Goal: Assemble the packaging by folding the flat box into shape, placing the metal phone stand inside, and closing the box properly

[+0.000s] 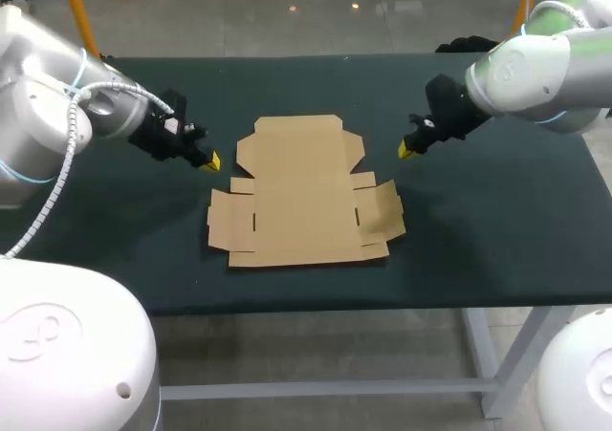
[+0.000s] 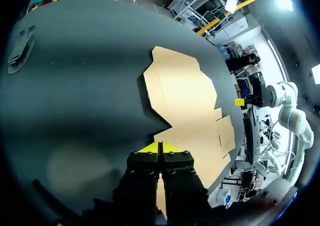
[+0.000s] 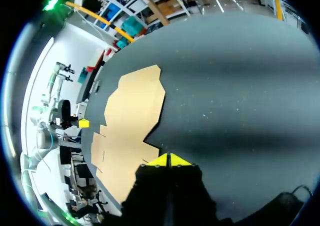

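Head view: plain flat box

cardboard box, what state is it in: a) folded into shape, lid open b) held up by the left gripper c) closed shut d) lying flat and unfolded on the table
d: the cardboard box lies flat and unfolded on the table, with the left gripper and right gripper off to its sides, apart from it.

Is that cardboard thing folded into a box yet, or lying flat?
Spread flat. The cardboard box lies unfolded on the table, its flaps spread outward and no walls standing.
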Available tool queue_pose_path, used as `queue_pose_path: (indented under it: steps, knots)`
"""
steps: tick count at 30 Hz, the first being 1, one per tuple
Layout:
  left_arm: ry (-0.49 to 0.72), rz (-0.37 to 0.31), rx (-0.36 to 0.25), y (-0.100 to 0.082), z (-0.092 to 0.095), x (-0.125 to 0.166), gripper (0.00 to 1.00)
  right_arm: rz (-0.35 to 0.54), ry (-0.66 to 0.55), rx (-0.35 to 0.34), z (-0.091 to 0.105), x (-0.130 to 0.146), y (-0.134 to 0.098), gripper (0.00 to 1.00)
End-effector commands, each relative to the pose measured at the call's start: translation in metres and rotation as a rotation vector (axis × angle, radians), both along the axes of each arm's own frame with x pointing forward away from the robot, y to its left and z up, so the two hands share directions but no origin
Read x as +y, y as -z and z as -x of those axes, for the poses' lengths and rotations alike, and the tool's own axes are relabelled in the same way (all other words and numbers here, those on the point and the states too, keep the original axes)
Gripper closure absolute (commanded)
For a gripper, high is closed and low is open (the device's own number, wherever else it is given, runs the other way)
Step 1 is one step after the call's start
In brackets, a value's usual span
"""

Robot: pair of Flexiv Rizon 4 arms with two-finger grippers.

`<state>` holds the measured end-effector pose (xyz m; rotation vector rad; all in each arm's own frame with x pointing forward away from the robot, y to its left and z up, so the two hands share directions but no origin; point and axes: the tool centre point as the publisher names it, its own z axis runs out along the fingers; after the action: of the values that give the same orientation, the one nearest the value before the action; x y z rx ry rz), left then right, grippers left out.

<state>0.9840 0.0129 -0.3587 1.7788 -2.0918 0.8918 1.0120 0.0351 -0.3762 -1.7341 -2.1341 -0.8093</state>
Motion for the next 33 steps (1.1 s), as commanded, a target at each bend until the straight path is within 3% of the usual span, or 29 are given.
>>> queue_pose_path:
  steps: [1,20,33]
  knots:
    - [0.012,0.01,0.025,0.01,-0.008,0.001,1.0,-0.011,-0.034,0.021,-0.011,0.008,0.009,1.0]
    - [0.015,0.046,0.064,0.032,-0.008,0.008,1.0,-0.056,-0.077,0.07,-0.004,0.031,0.043,1.0]
    - [0.03,0.055,0.074,0.038,-0.008,0.005,1.0,-0.08,-0.093,0.08,-0.003,0.038,0.052,1.0]
